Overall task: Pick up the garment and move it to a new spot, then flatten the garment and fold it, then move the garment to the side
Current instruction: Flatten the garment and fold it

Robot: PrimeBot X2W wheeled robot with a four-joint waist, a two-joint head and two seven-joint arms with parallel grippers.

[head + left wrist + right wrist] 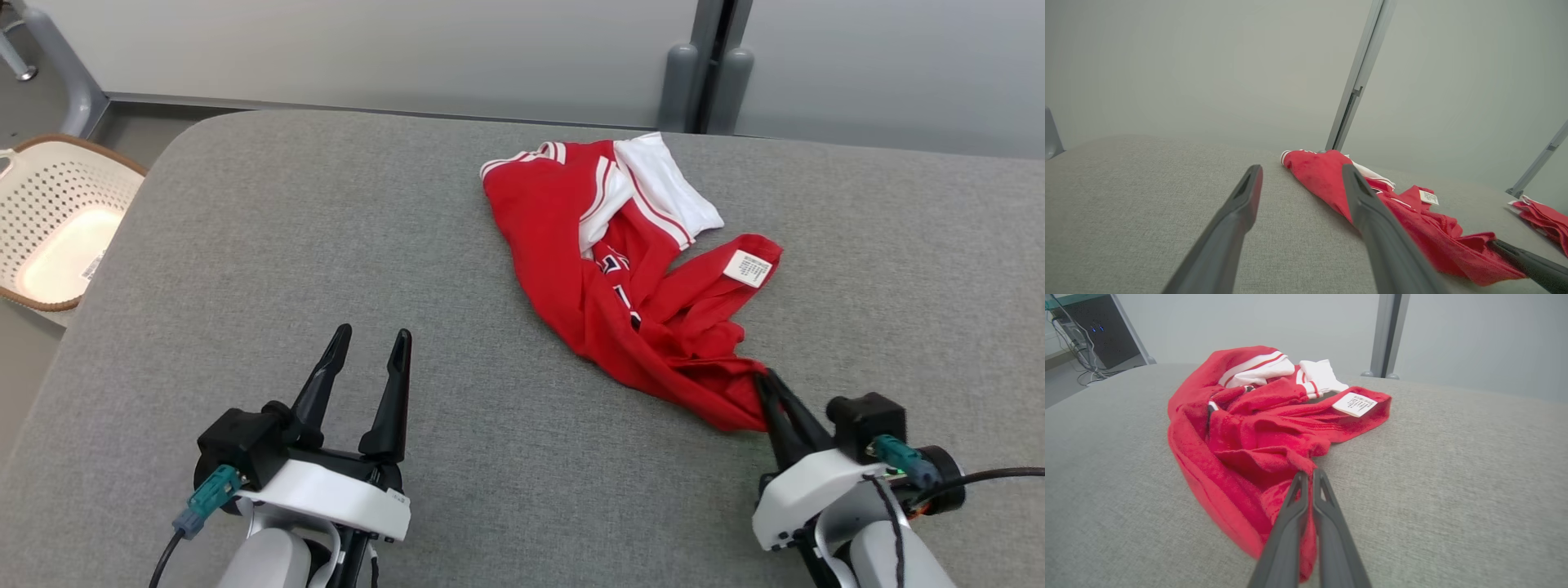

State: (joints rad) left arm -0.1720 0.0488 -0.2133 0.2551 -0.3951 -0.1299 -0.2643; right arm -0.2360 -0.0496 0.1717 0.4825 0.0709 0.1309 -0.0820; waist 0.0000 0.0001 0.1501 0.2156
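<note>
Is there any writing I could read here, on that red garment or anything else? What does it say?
Nothing here can be read.
White label on the garment: rows of tiny print, too small to read.
Lettering on the garment: dark, white-edged characters, mostly hidden in the folds, unreadable.
Sticker in the basket: too small to read.
</note>
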